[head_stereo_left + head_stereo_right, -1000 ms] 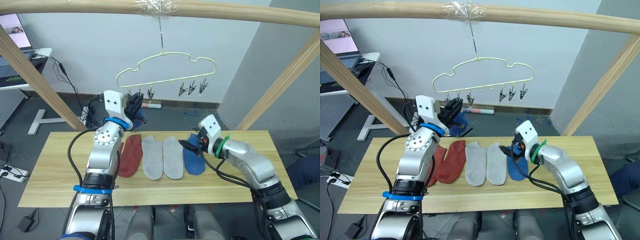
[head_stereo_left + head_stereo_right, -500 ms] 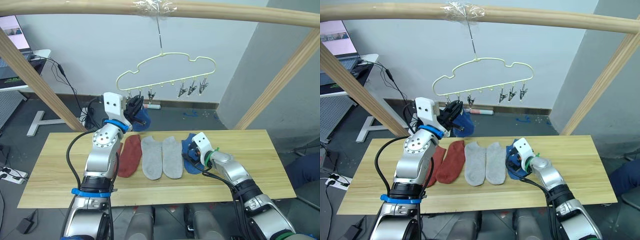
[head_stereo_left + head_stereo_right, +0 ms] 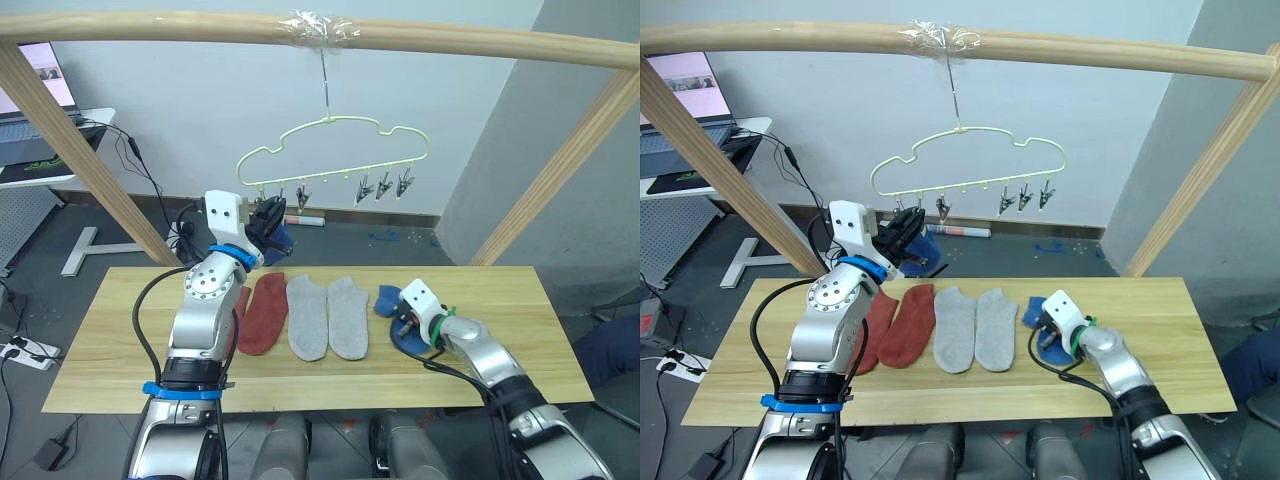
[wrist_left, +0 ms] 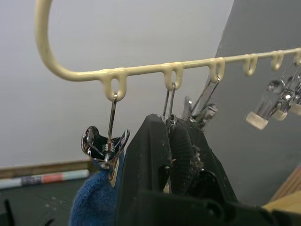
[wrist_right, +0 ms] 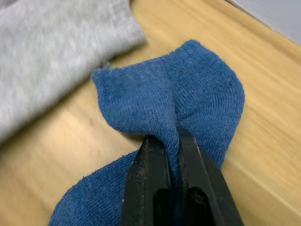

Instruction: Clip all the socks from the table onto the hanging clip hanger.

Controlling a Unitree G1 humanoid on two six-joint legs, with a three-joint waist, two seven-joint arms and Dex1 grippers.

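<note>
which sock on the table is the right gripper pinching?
The blue sock, at the row's right end. The right gripper is shut on a fold of it; the grey and rust-red socks lie flat, untouched.

Right pincer (image 3: 1045, 331) pinches a blue sock (image 3: 1037, 312) on the table (image 3: 1160, 320).

Head stereo pair looking down, sharing table (image 3: 300, 375), wrist cameras close-up

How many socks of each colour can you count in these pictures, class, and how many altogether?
Rust-red socks: 2, flat on the table.
Light grey socks: 2, flat on the table.
Blue socks: 2, one up at the clip hanger by the left gripper, one pinched in the right gripper on the table.
Total: 6
</note>
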